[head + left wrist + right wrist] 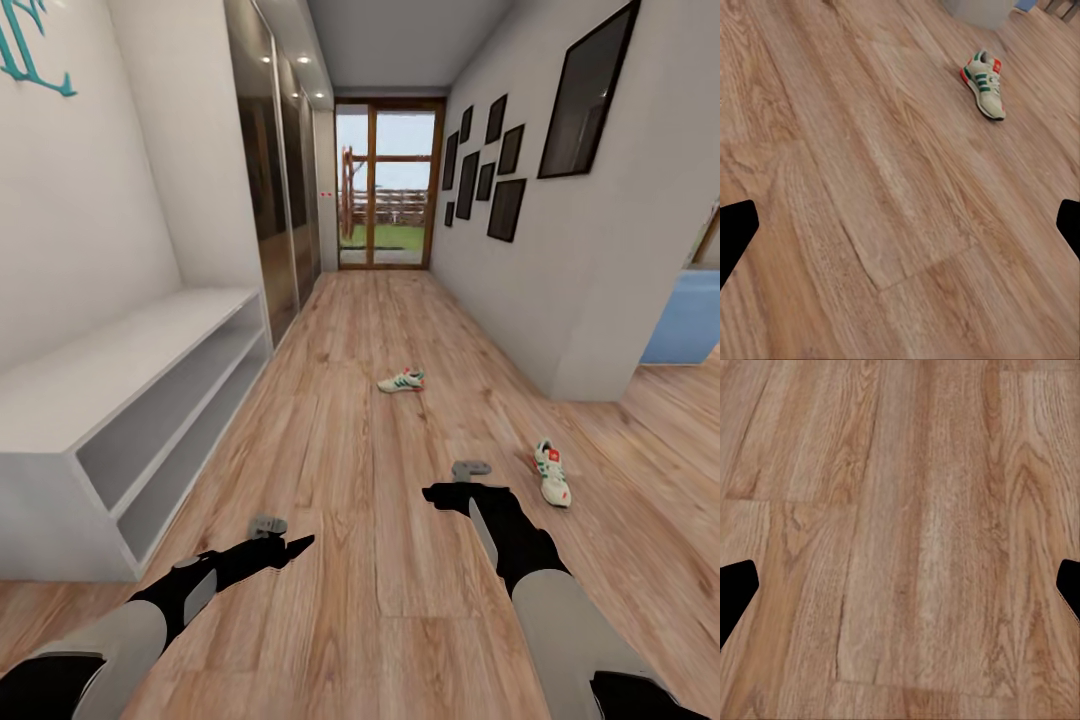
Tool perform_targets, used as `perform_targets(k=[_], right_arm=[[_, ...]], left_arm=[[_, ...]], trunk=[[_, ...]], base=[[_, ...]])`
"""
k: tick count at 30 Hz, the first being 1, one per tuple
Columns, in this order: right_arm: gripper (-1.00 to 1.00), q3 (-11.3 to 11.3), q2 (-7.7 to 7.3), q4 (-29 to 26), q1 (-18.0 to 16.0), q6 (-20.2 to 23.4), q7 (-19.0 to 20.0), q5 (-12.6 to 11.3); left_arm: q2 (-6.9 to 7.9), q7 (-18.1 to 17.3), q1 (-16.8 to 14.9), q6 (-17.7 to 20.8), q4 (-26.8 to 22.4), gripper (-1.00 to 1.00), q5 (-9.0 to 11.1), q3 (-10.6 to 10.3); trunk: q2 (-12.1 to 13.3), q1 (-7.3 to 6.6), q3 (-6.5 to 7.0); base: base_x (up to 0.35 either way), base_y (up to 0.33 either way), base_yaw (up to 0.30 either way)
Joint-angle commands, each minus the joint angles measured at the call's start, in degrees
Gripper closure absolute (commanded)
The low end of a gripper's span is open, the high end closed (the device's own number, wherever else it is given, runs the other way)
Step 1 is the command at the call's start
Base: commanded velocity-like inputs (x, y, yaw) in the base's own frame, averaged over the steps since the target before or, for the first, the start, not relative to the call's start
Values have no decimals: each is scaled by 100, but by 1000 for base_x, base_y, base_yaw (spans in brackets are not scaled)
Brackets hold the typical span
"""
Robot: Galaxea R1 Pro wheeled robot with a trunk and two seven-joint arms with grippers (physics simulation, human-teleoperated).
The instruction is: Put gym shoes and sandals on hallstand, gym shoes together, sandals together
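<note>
Head view: both arms reach fwd, low over the corridor floor (pixel 340 420). Left claw (pixel 300 545) points right toward the middle; right claw (pixel 432 493) points left. In the wrist views each claw's fingers sit wide apart at the frame edges, nothing between them, just bare planks. One gym shoe (pixel 402 380) lies mid-corridor, well ahead; the other gym shoe (pixel 552 472) lies just right of the right arm and also shows in the left wrist view (pixel 984 84). Grey low unit (pixel 120 400) w/ open tiers stands along the left wall, tiers bare.
</note>
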Motion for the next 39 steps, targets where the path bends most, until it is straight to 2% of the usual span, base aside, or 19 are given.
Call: perform_targets(k=[1, 25, 39], right_arm=[[-100, -37, 9, -10, -3, 25, 49, 61], [-100, -43, 9, -10, -2, 25, 49, 60], [-100, -43, 8, -10, -1, 26, 49, 60]], left_arm=[[0, -12, -4, -29, 7, -100, 27, -26], [0, -12, -4, -29, 7, -100, 27, -26], [0, -12, -4, -29, 7, -100, 27, -26]], trunk=[[-2, 2, -6], [-2, 2, -6], [-2, 2, -6]], base=[[349, 0, 0], [348, 0, -7], [348, 0, -194]])
